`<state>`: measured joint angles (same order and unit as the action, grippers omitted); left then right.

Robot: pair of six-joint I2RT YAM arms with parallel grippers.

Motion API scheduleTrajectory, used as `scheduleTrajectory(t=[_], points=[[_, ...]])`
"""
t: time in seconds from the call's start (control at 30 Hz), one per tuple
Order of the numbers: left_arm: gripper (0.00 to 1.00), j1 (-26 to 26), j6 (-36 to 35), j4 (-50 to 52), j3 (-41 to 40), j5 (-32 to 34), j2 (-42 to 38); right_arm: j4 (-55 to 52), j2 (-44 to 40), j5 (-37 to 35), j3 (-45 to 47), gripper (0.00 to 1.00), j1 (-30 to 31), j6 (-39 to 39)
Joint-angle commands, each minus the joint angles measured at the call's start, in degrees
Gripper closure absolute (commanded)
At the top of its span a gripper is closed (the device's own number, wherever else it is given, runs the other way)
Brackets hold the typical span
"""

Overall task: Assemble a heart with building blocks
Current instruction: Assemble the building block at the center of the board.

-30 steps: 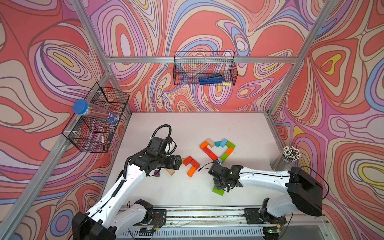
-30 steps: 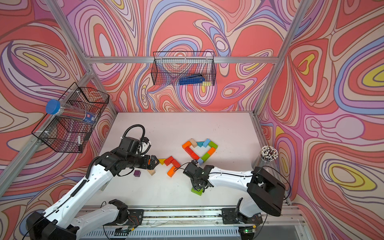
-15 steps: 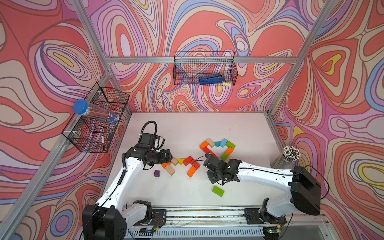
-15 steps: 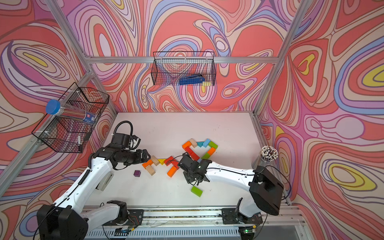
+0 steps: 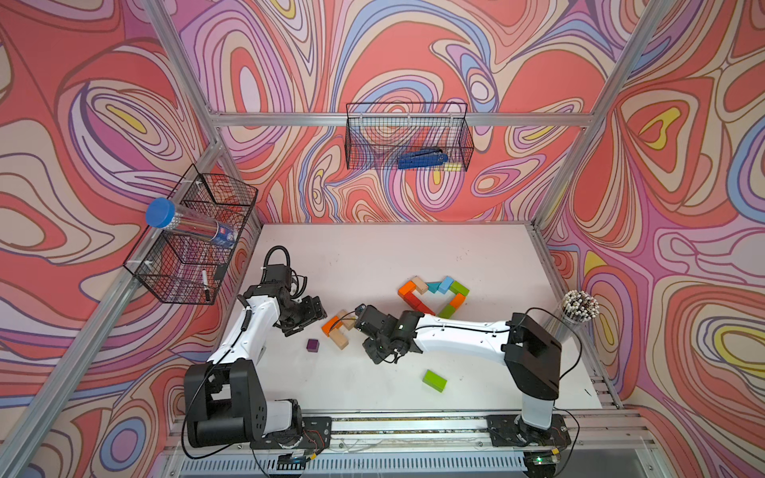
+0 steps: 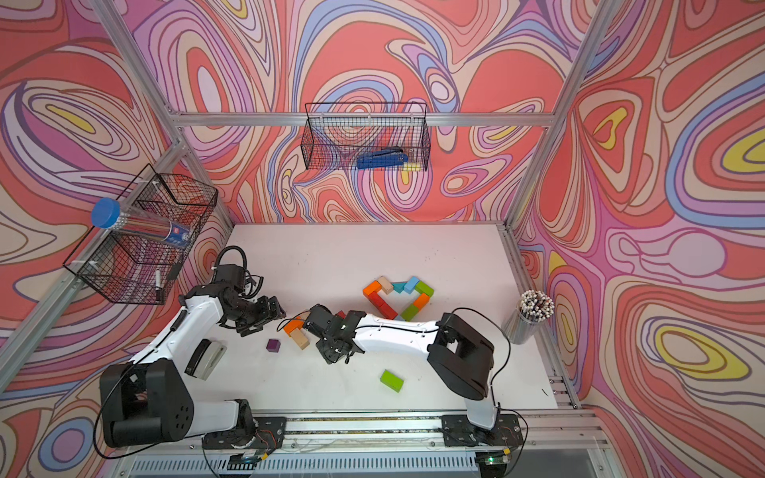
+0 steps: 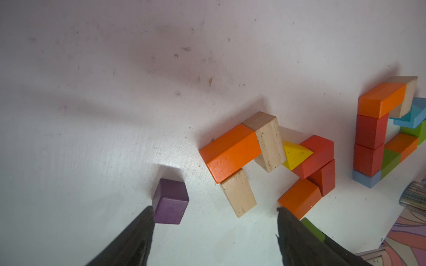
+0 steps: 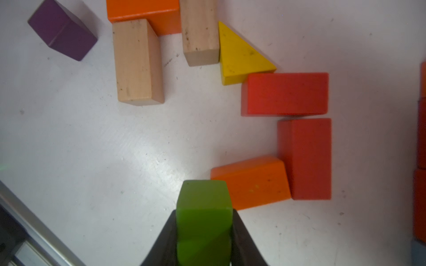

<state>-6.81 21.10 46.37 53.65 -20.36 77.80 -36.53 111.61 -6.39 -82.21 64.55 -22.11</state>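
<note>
Blocks [image 5: 331, 325] lie mid-table [image 5: 372, 256]: a partial heart [image 5: 415, 299], loose ones at its near left. My right gripper [image 8: 204, 210] pinches a green block [image 8: 204, 198]; my left gripper [image 7: 214, 208] hangs spread beside the purple cube [image 7: 170, 202].

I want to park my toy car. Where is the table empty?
The table is bare from the back wall to the heart. Another bare patch lies between the lone green block and the purple cube. Crowded: the loose blocks beside that cube.
</note>
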Motion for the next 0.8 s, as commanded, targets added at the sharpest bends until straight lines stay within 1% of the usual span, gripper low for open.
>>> scheduleTrajectory(t=[0.0,0.1,0.47,0.77], points=[[0.19,-3.3,1.3,1.28,1.72,-1.74,0.1,-1.45,3.21,0.88,-4.29,0.75,0.7,-0.59],[0.21,-4.75,1.47,0.8,1.31,-1.46,-1.21,-2.04,6.13,1.16,-7.16,0.76,1.15,-0.93],[0.21,-4.79,0.89,0.81,1.36,-0.78,-2.55,-4.56,12.75,1.09,-14.03,0.75,1.43,-2.98],[0.21,-4.81,0.48,0.88,1.46,0.15,-3.41,-5.13,15.43,1.78,-16.62,0.74,1.87,-3.3]])
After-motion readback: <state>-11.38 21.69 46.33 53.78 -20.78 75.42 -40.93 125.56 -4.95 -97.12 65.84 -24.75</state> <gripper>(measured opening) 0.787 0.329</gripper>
